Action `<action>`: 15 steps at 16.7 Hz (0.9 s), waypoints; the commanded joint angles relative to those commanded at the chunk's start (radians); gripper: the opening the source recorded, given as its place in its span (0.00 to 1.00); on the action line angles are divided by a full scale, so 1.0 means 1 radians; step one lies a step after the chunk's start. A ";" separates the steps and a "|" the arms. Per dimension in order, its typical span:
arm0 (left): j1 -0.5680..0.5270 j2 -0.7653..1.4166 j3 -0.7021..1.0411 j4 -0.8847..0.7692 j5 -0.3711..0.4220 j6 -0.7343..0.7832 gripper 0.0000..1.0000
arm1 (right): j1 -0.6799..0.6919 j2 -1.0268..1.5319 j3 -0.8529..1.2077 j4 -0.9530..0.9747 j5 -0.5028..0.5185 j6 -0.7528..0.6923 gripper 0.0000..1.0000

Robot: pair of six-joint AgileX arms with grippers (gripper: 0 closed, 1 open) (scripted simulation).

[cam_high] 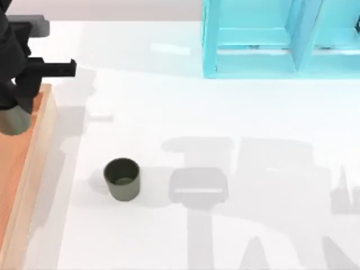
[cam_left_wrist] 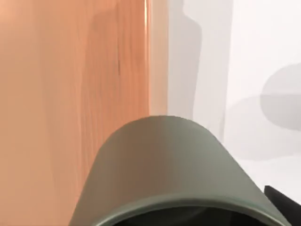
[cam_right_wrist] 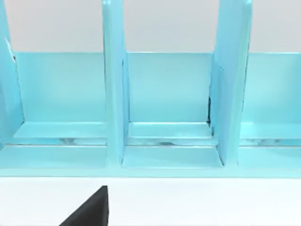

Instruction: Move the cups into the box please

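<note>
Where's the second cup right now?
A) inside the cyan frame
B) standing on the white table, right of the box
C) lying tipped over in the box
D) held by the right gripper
B: it stands upright on the table, apart from the box; the other cup is carried at the left gripper over the box.
</note>
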 joint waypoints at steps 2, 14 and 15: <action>0.080 -0.061 -0.057 -0.008 0.009 0.077 0.00 | 0.000 0.000 0.000 0.000 0.000 0.000 1.00; 0.500 -0.423 -0.408 -0.040 0.068 0.489 0.00 | 0.000 0.000 0.000 0.000 0.000 0.000 1.00; 0.500 -0.423 -0.408 -0.040 0.068 0.489 0.00 | 0.000 0.000 0.000 0.000 0.000 0.000 1.00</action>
